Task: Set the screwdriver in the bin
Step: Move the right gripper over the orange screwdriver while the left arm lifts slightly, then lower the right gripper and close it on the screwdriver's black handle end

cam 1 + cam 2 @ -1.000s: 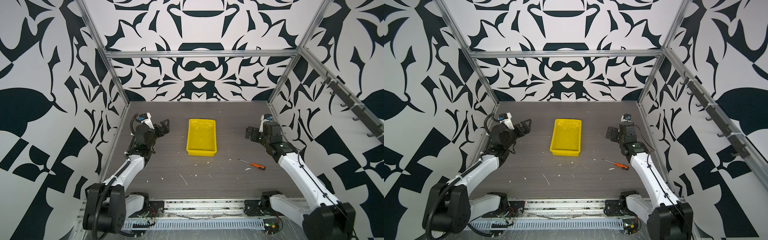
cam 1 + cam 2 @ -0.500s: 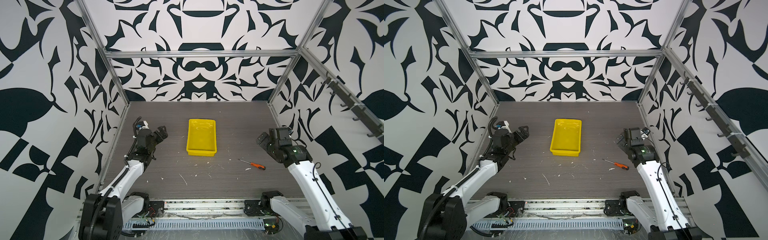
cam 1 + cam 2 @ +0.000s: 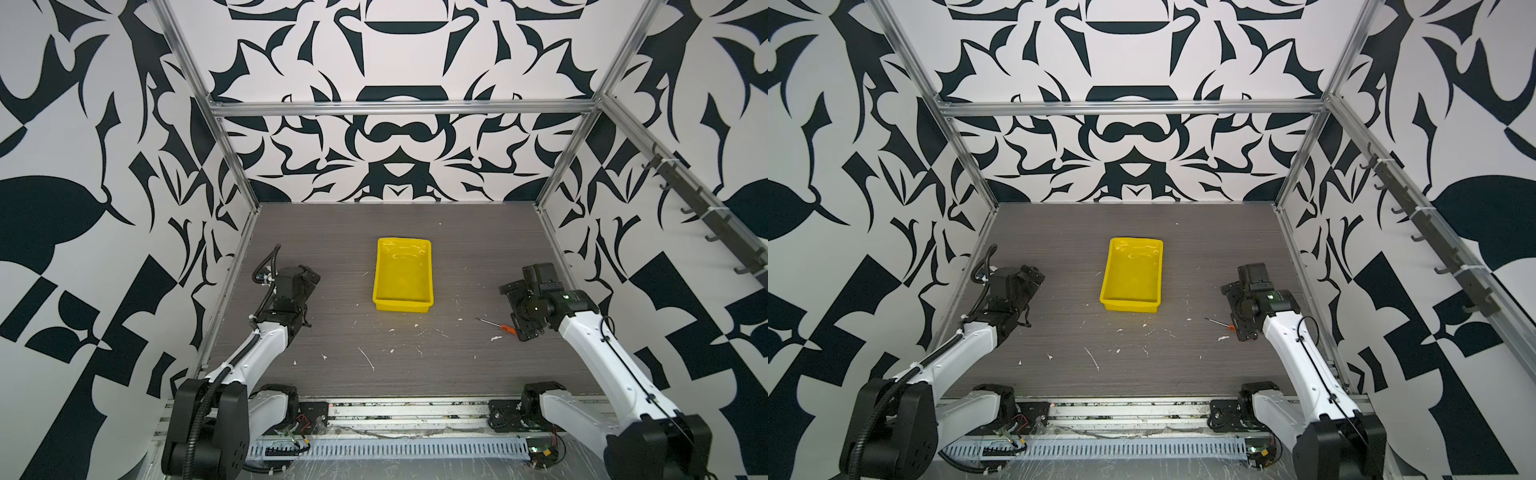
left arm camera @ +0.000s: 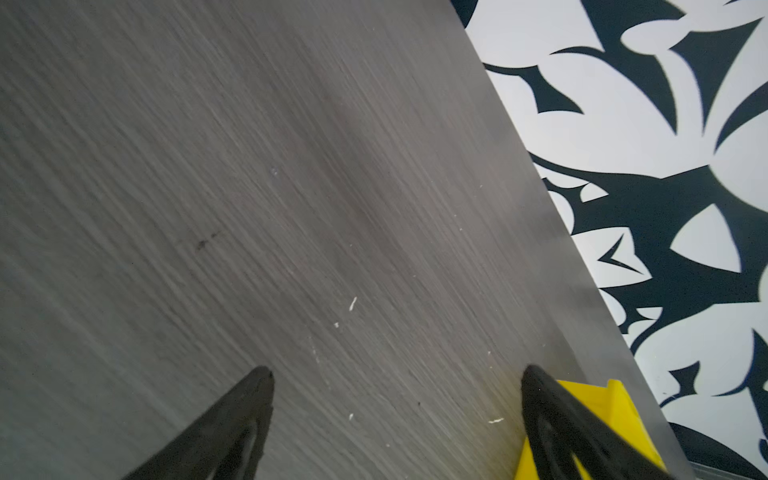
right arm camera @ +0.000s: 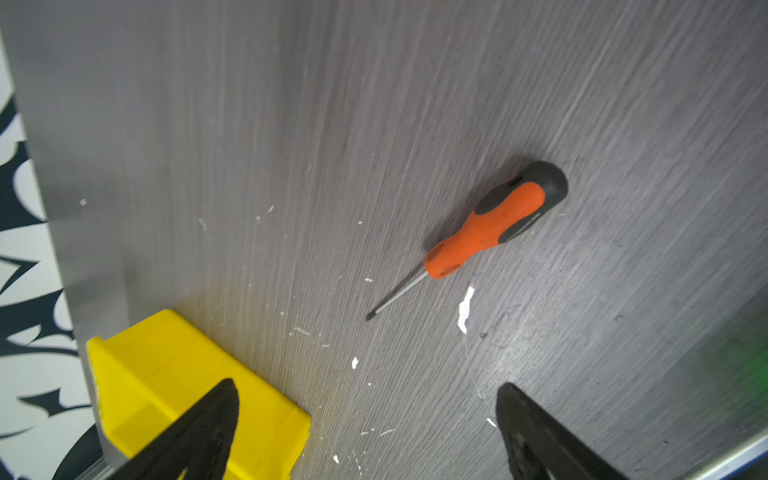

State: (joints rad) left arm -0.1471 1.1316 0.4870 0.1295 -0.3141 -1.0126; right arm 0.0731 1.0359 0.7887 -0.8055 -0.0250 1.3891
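Both top views look down from high at the front onto the whole dark grey wood-grain tabletop [image 3: 332,374] (nearly one picture twice). Each wrist view skims close over it; both catch a corner of the shallow bright yellow plastic bin [image 4: 611,407].

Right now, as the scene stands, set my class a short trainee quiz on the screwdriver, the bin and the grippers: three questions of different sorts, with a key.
1. Multiple choice: the screwdriver lies nearer which gripper?
A. left gripper
B. right gripper
2. Short answer: what colour is the bin?
3. True or false: the right gripper is shut on the screwdriver.

Key
1. B
2. Yellow
3. False: its jaws stand open and hold nothing.
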